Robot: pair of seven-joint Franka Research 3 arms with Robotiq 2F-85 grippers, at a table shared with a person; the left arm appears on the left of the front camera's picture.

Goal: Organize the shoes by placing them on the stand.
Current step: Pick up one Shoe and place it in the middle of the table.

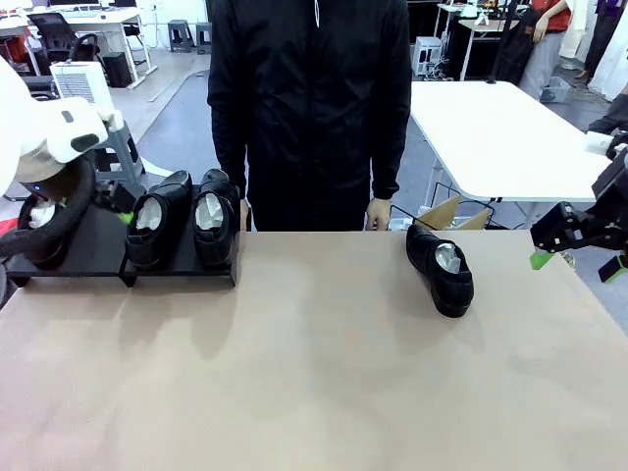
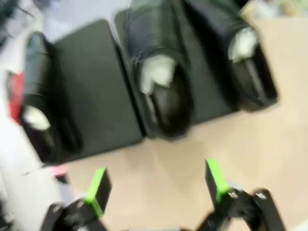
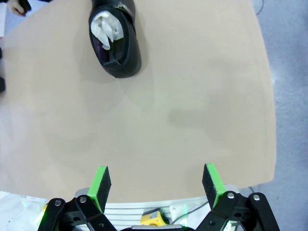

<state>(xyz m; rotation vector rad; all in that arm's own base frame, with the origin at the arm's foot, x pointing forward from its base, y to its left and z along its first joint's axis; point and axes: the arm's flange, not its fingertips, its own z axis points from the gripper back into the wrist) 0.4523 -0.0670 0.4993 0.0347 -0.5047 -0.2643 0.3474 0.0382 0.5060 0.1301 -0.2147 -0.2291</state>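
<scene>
Lying loose on the tan table (image 1: 314,373), right of centre toward the far edge, is one shoe (image 1: 440,269), well apart from the right gripper (image 1: 579,257), which hangs off the table's right edge, fingers spread, nothing between them. In the right wrist view that shoe (image 3: 114,41) sits far ahead of the green pads (image 3: 101,185), to their left.

Left gripper (image 2: 156,185): fingers spread wide, empty, hovering over bare table just near of the stand (image 2: 94,86). Motion blur in that view.

The stand (image 1: 98,245) is low, matte black, at the far left of the table. Three shoes on it: two side by side at its right end (image 1: 157,221) (image 1: 216,221), one at its left end (image 1: 41,228) partly hidden by the left arm's cable. A vacant slot lies between.

All shoes are glossy black, with white paper stuffing.

A person in a black jacket (image 1: 309,98) stands at the far edge, hands down.
</scene>
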